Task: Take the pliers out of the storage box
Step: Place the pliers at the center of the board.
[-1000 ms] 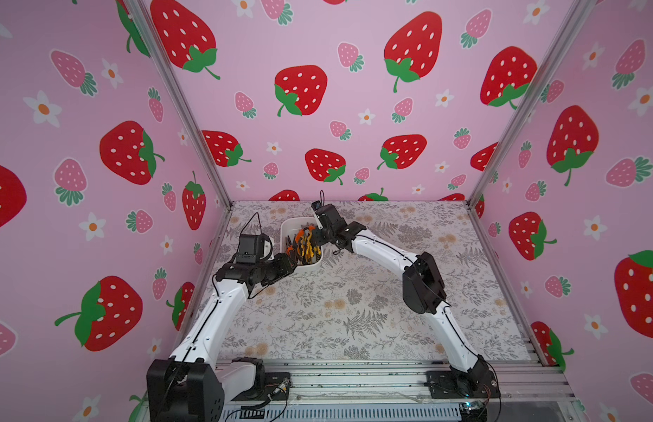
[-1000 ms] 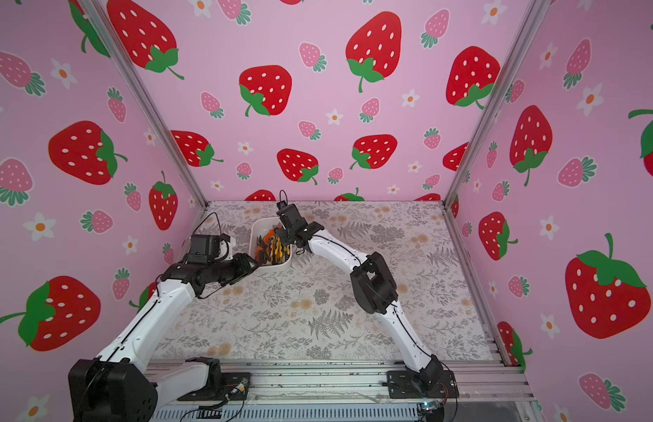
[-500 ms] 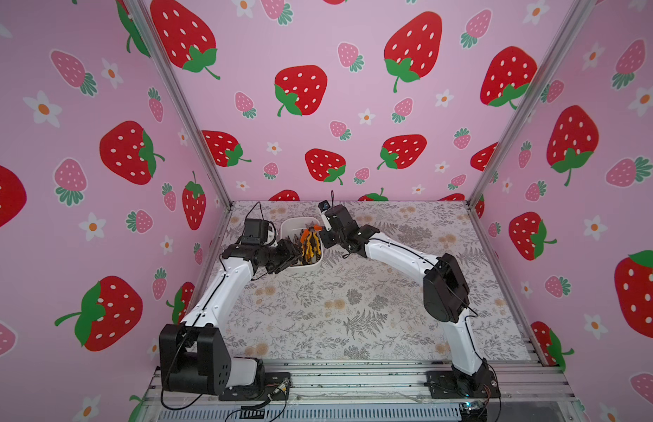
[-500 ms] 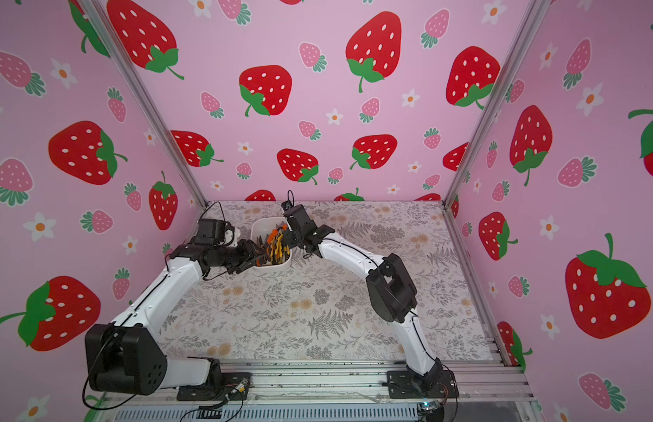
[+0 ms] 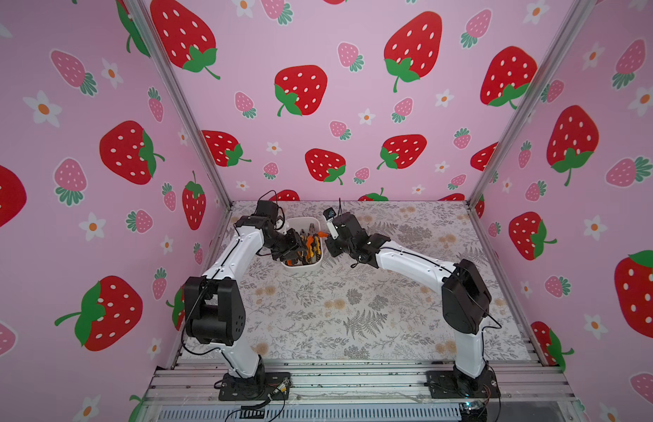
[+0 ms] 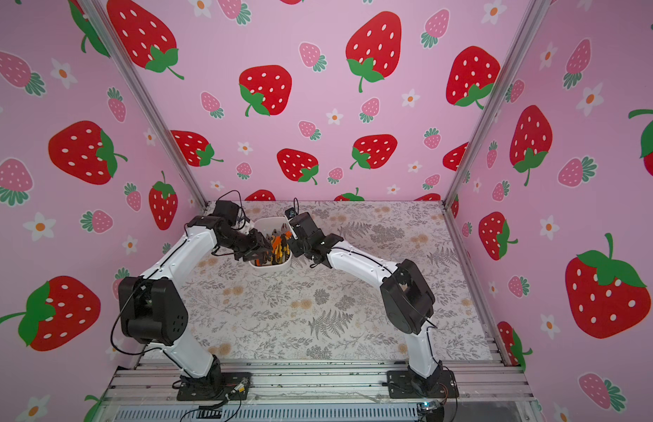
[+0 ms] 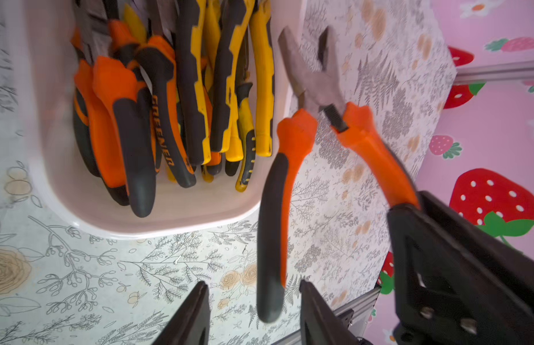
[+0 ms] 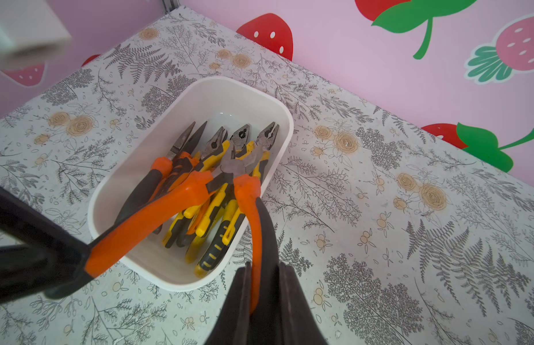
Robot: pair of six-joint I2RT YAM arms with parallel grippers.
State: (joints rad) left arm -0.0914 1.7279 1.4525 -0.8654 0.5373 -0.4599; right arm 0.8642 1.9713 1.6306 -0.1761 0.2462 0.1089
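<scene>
Pliers above storage box: right end effector clamps one handle, left end effector gapes around other.

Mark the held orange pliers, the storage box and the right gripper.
held orange-handled pliers [image 8: 200, 185]: right wrist view, orange handle near the pivot.
storage box [image 8: 235, 89]: right wrist view, far wall.
right gripper [image 8: 262, 274]: right wrist view, midway between fingertips, shut on one handle.
</scene>
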